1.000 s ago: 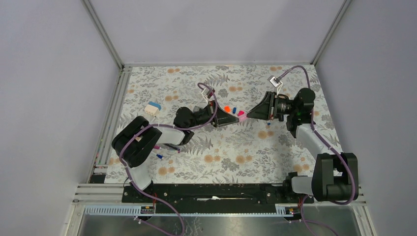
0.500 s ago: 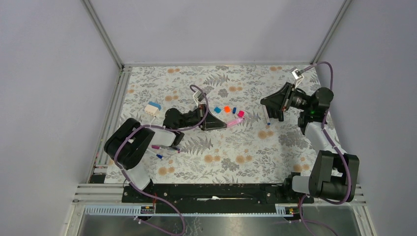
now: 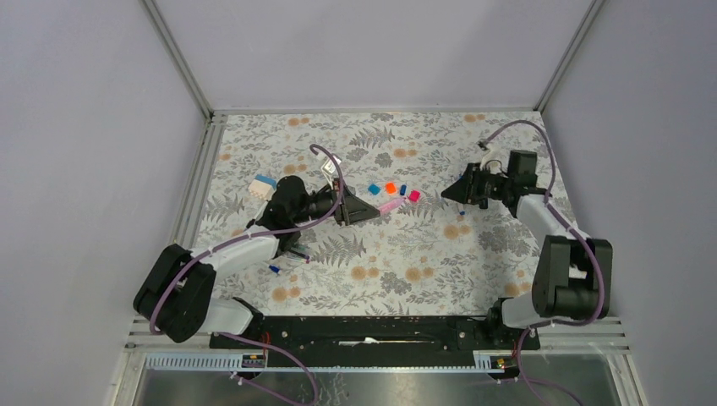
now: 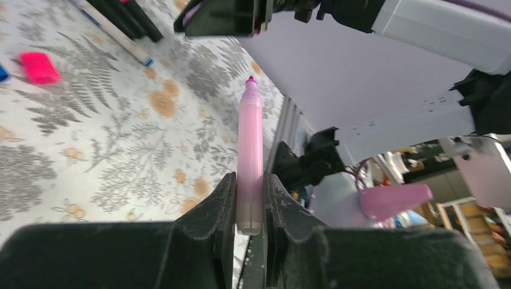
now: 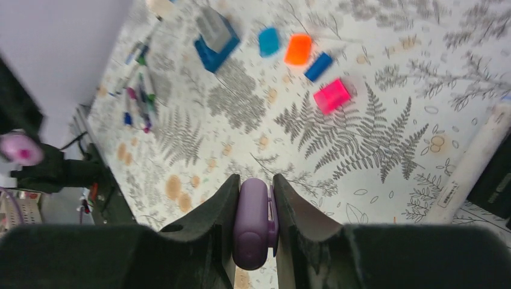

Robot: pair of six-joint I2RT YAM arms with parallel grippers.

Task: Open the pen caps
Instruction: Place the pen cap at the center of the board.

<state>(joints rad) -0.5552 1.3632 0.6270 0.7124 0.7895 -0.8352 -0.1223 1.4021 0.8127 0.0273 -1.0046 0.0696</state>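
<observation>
My left gripper point(image 3: 372, 211) is shut on the rear end of a pink highlighter barrel point(image 4: 250, 150). Its uncapped tip points toward the right arm. My right gripper point(image 3: 446, 194) hovers apart from it on the right, shut on a purple pen cap point(image 5: 253, 220). Several loose caps lie on the mat between the two grippers: a light blue cap point(image 3: 373, 189), an orange cap point(image 3: 390, 187), a slim dark blue cap point(image 3: 403, 189) and a pink cap point(image 3: 413, 195). The right wrist view shows the same caps, with the pink cap point(image 5: 332, 96) closest.
A blue-and-grey block point(image 3: 264, 187) sits at the mat's left. A cluster of pens point(image 3: 283, 258) lies under the left forearm. Dark and white pen barrels point(image 3: 461, 208) lie below the right gripper. Metal rails edge the floral mat point(image 3: 406, 254).
The two grippers, joined at the centre a second ago, have pulled apart. The left drew back left with the pink barrel, and the right withdrew right with the purple cap.
</observation>
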